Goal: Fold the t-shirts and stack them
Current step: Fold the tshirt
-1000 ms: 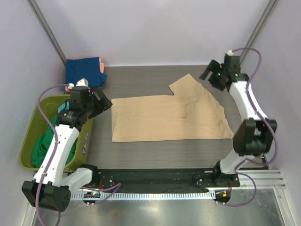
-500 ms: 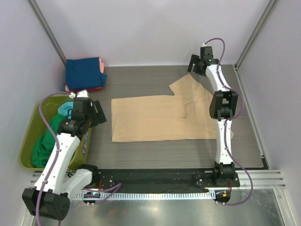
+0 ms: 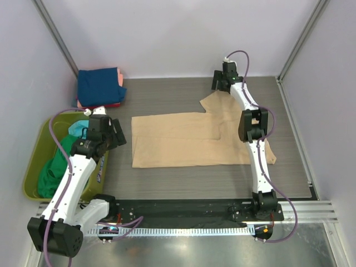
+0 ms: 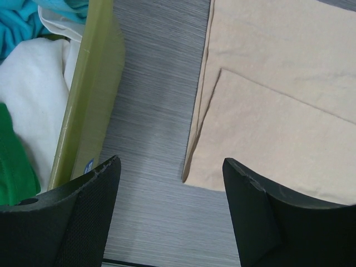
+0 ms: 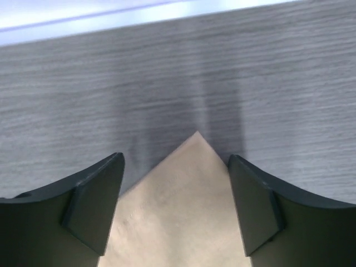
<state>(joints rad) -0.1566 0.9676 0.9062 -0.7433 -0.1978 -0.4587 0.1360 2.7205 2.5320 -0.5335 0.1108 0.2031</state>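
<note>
The right arm has swung in from the far right corner and now reaches over the tan t-shirt [image 3: 189, 139], which lies partly folded in the middle of the table [image 3: 161, 97]. The right gripper [image 3: 218, 83] hangs with its jaws wide apart, straddling the pointed tip of the far sleeve [image 5: 194, 147]. It holds nothing, and the wrist view does not make clear whether the fingers touch the cloth yet. The left gripper [image 3: 118, 133] has drawn back a little toward the bin [image 3: 30, 161]. It hovers, jaws open and empty, over the bare strip between the bin and the shirt's left edge. A folded navy tee [image 3: 99, 83] tops the pile in the far left corner, and a green tee [image 3: 53, 164] waits in the bin. The swing suggests the far sleeve is the next fold, brought inward over the body
</note>
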